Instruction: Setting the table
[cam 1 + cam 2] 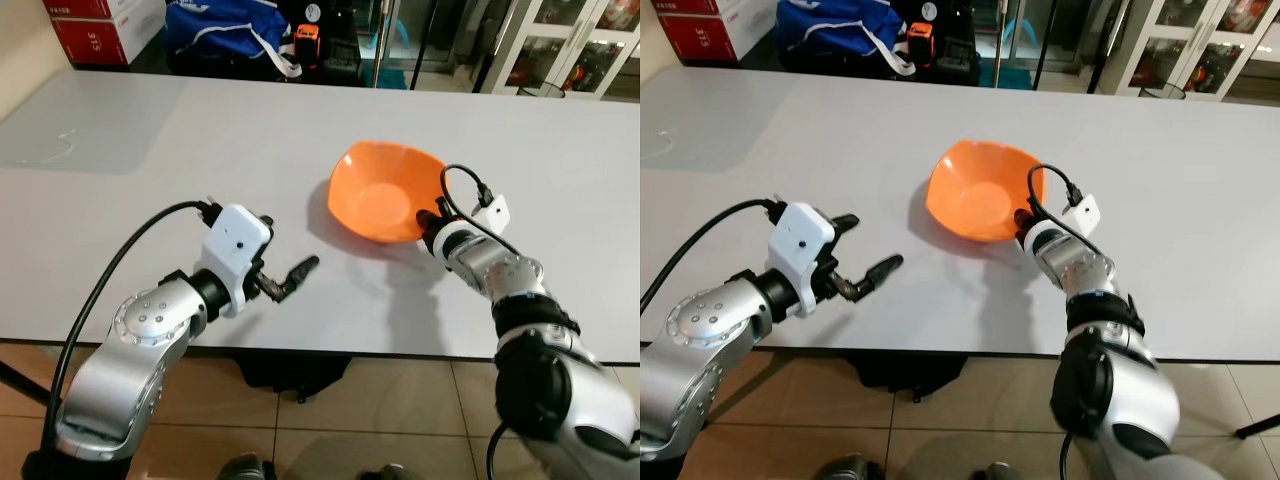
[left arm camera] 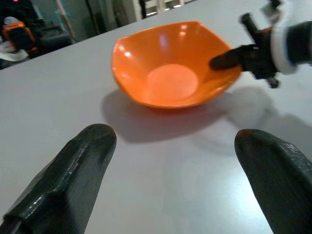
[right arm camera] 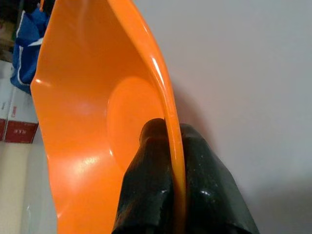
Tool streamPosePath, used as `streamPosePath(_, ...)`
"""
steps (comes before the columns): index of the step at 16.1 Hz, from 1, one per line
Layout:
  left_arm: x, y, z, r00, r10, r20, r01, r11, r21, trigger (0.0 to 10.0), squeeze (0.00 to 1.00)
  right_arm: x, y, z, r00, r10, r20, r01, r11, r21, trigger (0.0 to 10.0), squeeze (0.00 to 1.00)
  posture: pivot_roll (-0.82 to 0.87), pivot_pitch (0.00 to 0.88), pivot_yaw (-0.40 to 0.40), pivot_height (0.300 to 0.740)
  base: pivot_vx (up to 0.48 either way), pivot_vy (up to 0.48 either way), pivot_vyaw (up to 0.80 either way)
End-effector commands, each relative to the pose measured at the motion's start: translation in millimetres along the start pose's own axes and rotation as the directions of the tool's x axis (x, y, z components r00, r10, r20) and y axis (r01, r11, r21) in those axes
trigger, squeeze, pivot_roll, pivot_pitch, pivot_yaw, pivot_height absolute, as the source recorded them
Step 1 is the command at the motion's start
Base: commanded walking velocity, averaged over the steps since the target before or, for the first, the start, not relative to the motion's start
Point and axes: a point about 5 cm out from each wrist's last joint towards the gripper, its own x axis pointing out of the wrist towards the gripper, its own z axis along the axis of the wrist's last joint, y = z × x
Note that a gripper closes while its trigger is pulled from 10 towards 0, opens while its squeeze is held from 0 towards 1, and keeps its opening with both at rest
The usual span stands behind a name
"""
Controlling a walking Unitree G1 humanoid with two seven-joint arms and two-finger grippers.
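An orange bowl with a squarish rim is held just above the white table, right of centre. My right gripper is shut on the bowl's near right rim; the right wrist view shows one finger inside the rim and one outside. My left gripper hovers low over the table near the front edge, to the left of the bowl and apart from it, open with nothing between its fingers. The bowl lies ahead of it.
Beyond the table's far edge lie a blue bag and red and white boxes. Glass-fronted cabinets stand at the back right. Tiled floor runs below the front edge.
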Motion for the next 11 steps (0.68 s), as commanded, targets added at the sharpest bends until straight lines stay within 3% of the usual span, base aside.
streamPosePath(1, -1.9, -4.7, 0.9, 0.999, -0.034, -0.005, 0.034, 0.999, 0.001, 10.0, 0.0, -0.2, 10.2, 14.1, 0.998, 0.026, 0.056, -0.026, 1.0, 0.001, 10.0, 0.0, 0.1, 0.076, -0.049, 0.74, 0.0, 0.0, 0.0)
streamPosePath(3, -2.8, -9.5, 0.2, 0.998, -0.068, -0.01, 0.068, 0.998, -0.004, 10.0, 0.0, 1.1, 9.3, 20.4, 0.995, -0.025, 0.096, 0.023, 0.999, 0.022, 10.0, 0.0, 0.1, 0.07, -0.053, 0.74, 0.0, 0.0, 0.0)
streamPosePath(7, -1.5, -9.8, 1.2, 0.998, -0.065, -0.014, 0.065, 0.998, 0.001, 10.0, 0.0, 4.0, 12.3, 14.9, 0.998, -0.04, 0.049, 0.036, 0.996, 0.075, 10.0, 0.0, 0.1, 0.069, -0.056, 0.74, 0.0, 0.0, 0.0)
streamPosePath(8, -1.7, -9.7, 1.2, 0.998, -0.063, -0.016, 0.063, 0.998, 0.0, 10.0, 0.0, 4.3, 13.4, 14.7, 0.998, -0.041, 0.04, 0.037, 0.995, 0.093, 10.0, 0.69, 0.1, 0.07, -0.059, 0.74, 0.0, 0.0, 0.0)
streamPosePath(9, -1.9, -9.5, 1.1, 0.998, -0.06, -0.017, 0.06, 0.998, -0.001, 10.0, 0.0, 4.2, 15.3, 16.0, 0.999, -0.035, 0.036, 0.031, 0.994, 0.105, 10.0, 1.0, 0.1, 0.071, -0.059, 0.74, 0.0, 0.0, 0.0)
streamPosePath(11, -1.2, -8.6, 1.5, 0.998, -0.058, -0.013, 0.058, 0.998, 0.002, 10.0, 0.0, 3.4, 18.6, 21.1, 0.999, -0.028, 0.036, 0.024, 0.993, 0.12, 10.0, 1.0, 0.1, 0.068, -0.055, 0.74, 0.0, 0.0, 0.0)
